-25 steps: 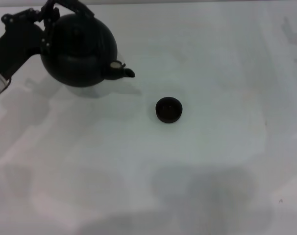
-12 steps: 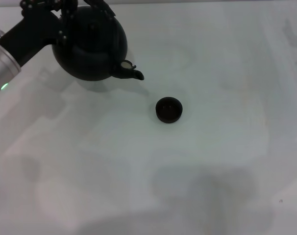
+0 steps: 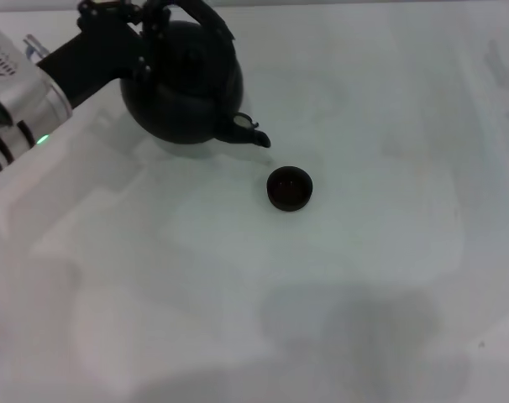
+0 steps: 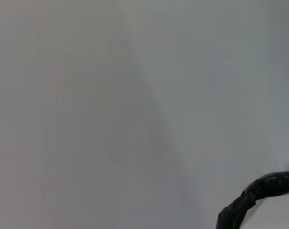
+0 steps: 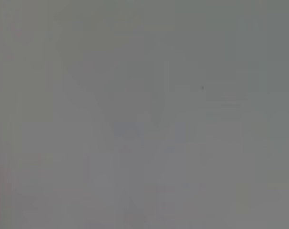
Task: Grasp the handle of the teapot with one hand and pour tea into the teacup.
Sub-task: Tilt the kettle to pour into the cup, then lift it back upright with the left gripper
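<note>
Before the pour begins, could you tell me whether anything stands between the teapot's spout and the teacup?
Nothing visible does. The left gripper holds the teapot by its handle, the spout pointing toward the teacup, with only bare table between them.

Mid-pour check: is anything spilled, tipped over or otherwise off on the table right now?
Nothing stands out. The left gripper holds the teapot by its handle, spout pointing toward the teacup. The cup sits upright on the table, apart from the spout, with no visible spill. The right arm is out of view.
</note>
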`<state>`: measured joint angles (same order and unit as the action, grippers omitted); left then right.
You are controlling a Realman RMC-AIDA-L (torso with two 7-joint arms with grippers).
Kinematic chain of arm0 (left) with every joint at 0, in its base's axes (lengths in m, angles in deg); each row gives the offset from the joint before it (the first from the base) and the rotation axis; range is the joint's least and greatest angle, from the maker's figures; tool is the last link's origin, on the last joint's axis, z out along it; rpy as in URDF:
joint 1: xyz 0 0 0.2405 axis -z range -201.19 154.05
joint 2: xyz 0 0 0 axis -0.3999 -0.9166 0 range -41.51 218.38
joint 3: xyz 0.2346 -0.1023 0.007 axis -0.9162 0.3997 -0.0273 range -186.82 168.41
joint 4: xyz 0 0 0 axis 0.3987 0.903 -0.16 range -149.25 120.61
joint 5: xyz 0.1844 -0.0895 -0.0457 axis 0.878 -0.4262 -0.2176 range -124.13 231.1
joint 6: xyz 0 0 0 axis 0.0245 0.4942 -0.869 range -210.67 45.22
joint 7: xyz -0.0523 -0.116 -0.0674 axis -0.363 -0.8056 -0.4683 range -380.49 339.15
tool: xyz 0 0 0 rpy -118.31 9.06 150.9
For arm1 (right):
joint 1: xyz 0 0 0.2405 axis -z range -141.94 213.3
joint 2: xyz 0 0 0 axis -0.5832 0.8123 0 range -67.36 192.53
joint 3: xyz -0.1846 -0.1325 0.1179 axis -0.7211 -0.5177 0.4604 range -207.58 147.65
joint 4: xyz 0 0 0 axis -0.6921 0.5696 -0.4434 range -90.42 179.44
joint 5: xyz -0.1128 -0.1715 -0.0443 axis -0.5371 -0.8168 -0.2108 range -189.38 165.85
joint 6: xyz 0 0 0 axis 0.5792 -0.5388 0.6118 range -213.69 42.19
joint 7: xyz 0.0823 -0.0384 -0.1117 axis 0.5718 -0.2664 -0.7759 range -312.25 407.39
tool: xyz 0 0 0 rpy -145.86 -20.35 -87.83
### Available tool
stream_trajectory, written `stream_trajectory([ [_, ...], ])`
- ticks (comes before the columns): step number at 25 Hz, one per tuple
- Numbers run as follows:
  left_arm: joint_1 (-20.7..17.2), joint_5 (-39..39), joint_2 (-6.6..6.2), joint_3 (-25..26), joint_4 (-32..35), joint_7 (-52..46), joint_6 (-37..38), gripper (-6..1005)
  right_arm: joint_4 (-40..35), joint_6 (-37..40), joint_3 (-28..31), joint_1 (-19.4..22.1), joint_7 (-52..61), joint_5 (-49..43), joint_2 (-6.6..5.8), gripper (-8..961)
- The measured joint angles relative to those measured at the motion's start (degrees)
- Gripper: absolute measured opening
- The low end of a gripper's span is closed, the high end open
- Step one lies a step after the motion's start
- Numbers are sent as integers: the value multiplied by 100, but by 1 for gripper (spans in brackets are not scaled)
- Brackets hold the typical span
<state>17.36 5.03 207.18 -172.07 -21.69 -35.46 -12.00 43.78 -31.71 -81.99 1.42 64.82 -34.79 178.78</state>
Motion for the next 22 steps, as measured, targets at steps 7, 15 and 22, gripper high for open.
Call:
stream_trajectory([
  [7,173,204,4,0,61,85,-227,109,50,0,0,-2,43,-9,0,846],
  [15,377,412,16,0,129,147,-494,110,59,0,8,-2,90,-7,0,846],
  [22,448,587,15,0,197,252,-670,103,116,1,8,-2,161,-9,0,846],
])
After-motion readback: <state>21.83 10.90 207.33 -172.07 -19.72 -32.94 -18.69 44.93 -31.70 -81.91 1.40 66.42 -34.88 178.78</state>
